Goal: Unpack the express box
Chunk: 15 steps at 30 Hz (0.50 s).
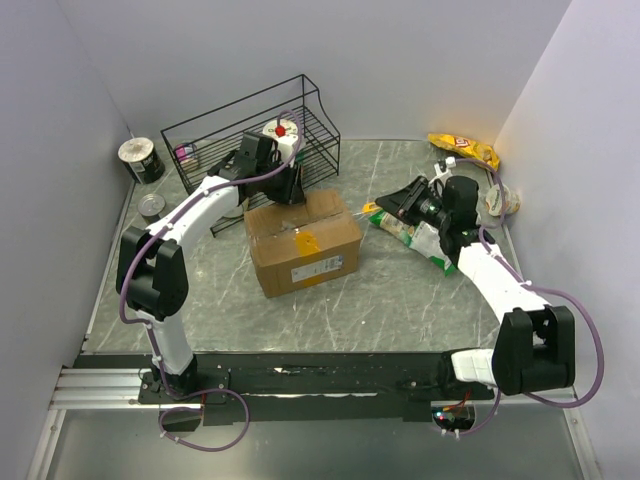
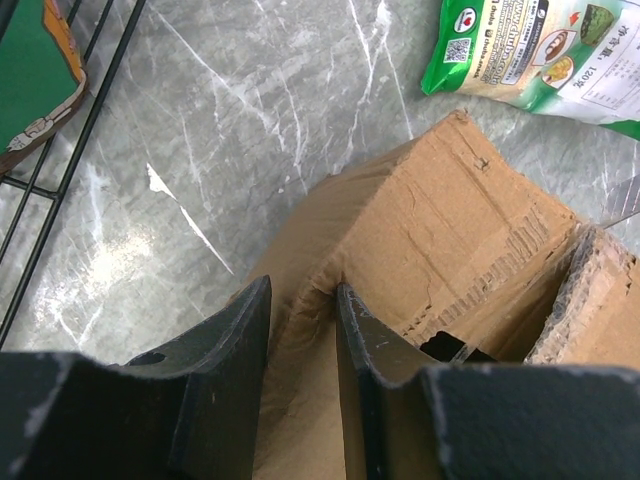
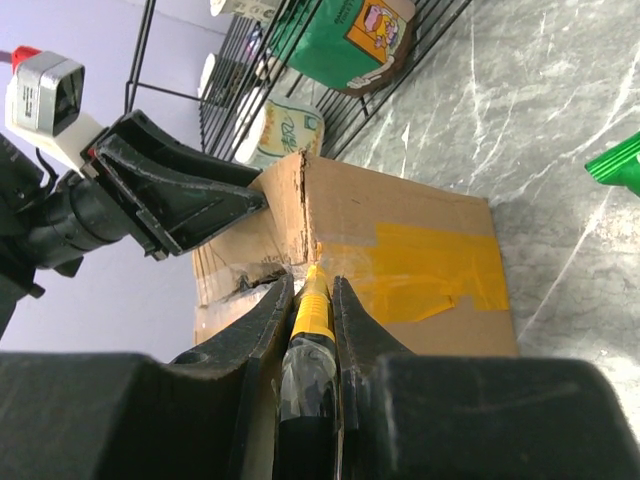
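The express box, a brown carton with a yellow-orange sticker, lies mid-table. My left gripper is at its far edge, and in the left wrist view its jaws are closed on a raised cardboard flap of the box. My right gripper is at the box's right side, shut on a yellow and black cutter. The cutter's tip touches the top seam of the box beside the yellow tape. The seam is torn open near the raised flap.
A black wire rack stands behind the box and holds a green bag. Two tins stand at the far left. A green snack bag lies under the right arm. A yellow bag lies far right.
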{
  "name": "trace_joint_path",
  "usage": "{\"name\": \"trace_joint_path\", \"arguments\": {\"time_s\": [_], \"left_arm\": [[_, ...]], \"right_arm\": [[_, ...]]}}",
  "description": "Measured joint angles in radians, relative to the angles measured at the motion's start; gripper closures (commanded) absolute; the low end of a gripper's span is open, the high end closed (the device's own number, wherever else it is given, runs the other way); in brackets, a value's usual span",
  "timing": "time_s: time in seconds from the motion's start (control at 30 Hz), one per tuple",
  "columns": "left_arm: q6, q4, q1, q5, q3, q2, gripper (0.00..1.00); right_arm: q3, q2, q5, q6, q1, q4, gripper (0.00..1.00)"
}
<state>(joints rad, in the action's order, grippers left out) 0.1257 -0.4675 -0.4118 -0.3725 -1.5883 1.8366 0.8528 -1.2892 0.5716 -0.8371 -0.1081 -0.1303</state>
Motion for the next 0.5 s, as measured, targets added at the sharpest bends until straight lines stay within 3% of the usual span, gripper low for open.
{"name": "trace_joint_path", "arguments": {"time_s": [0.33, 0.5], "left_arm": [[0.0, 0.01, 0.003, 0.005, -0.004, 0.009, 0.99], [-0.001, 0.011, 0.004, 0.006, -0.008, 0.013, 0.99]], "right_arm": [[-0.02, 0.058, 0.081, 0.056, 0.048, 0.092, 1.0], [-0.011, 0.104, 0.137, 0.136, 0.08, 0.215, 1.0]]}}
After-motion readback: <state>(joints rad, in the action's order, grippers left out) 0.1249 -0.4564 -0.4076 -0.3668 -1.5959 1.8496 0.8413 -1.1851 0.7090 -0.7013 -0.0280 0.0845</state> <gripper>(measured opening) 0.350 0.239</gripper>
